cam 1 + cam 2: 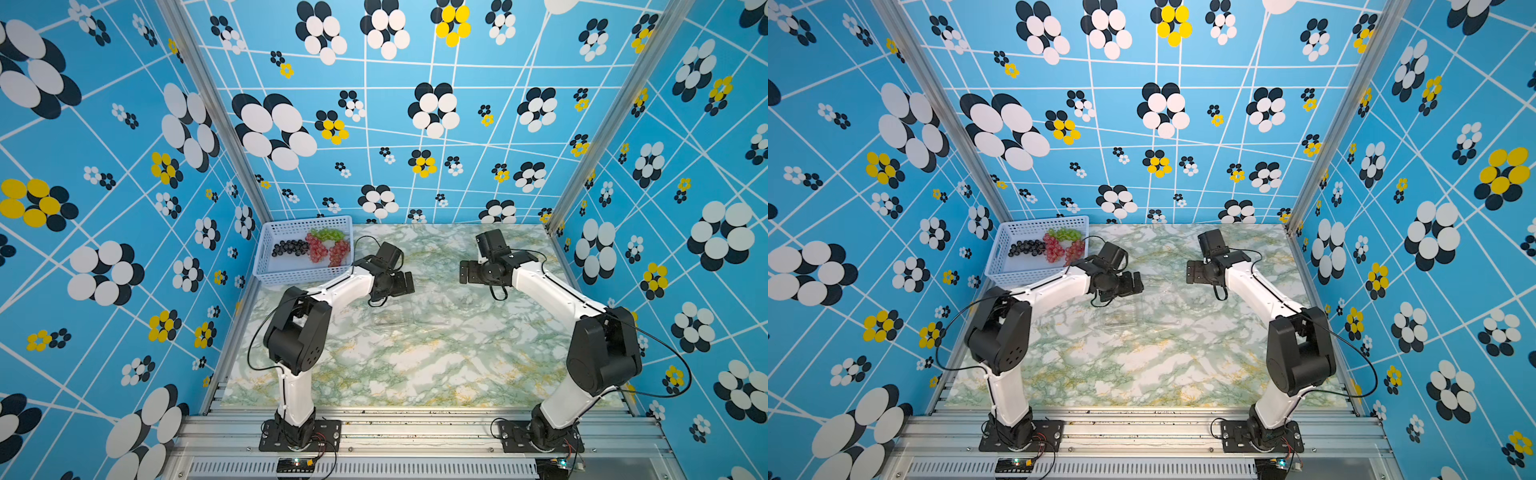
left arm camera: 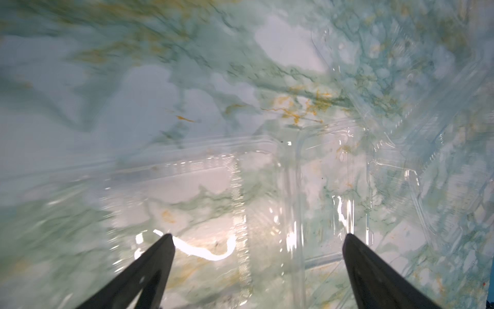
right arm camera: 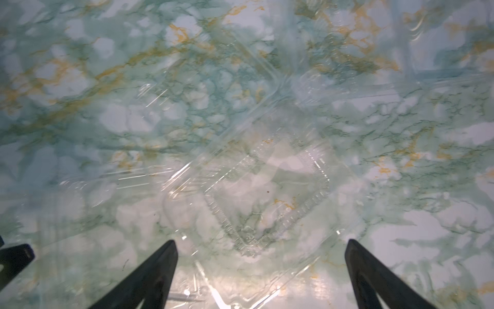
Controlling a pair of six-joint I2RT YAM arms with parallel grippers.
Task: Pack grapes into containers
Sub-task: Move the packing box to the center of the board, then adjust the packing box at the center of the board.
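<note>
Nearest, the green-veined marble tabletop stretched between the two arms. Farther in, around its middle, the containers lay flat on it. They were clear clamshells that showed only as faint outlines in both top views.

The left gripper hung above them, pointing down. In the left wrist view its jaws stood wide apart with nothing between them, and one clamshell lay beneath. A second clamshell, turned at an angle, sat just beside the first.

The right gripper hung opposite, facing the left one across a gap. The right wrist view showed it spread open and empty as well, above an angled clamshell. How many boxes there were in all could not be told.

Farthest back, in the left rear corner, stood a pale blue perforated basket holding all the grapes. The dark bunch lay toward its left. The two red bunches sat to the dark bunch's right, and the green bunch rested behind them. The grapes lay well apart from the containers and from both grippers.
</note>
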